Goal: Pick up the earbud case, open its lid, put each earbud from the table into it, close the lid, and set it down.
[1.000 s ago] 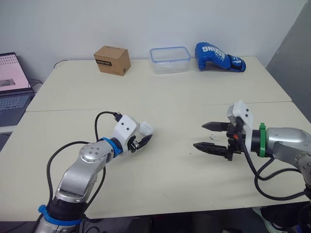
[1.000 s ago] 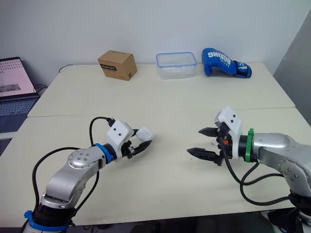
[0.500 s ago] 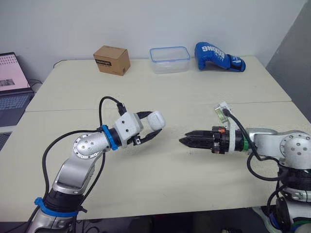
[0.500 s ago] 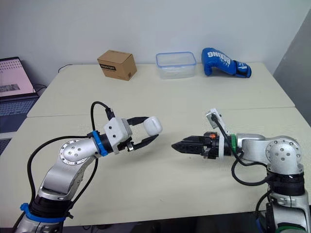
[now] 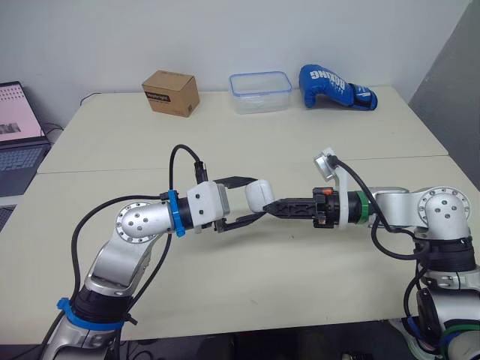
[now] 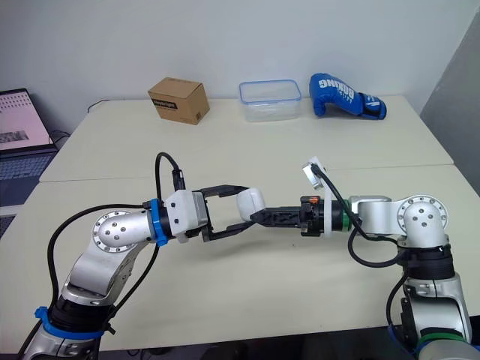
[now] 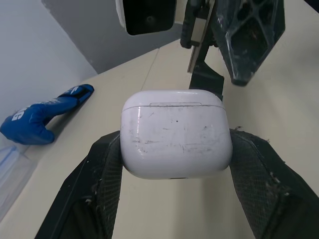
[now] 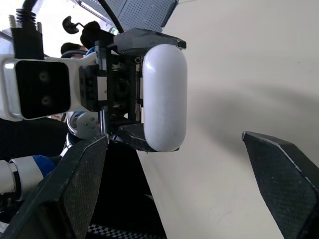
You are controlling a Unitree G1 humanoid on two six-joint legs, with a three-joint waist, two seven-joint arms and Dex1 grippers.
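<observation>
Left wrist view: the left gripper (image 7: 175, 144) is clamped on the white case (image 7: 177, 130), one black finger pressed against each side. The lid is shut, its seam a thin closed line. In the head views the case hangs above the middle of the table (image 5: 247, 142), clear of the top, held out level on the left arm. The right gripper (image 5: 271, 207) reaches in from the table's right side and points straight at the case, its tips just beside it; I cannot tell whether they touch. The right wrist view shows its fingers (image 8: 75, 189) spread wide apart, gripping nothing. Along the table's far edge stand a box (image 5: 172, 93), a clear tub (image 5: 261, 91) and a blue glove (image 5: 336, 88). A laptop (image 5: 19, 139) sits off the table's left side.
</observation>
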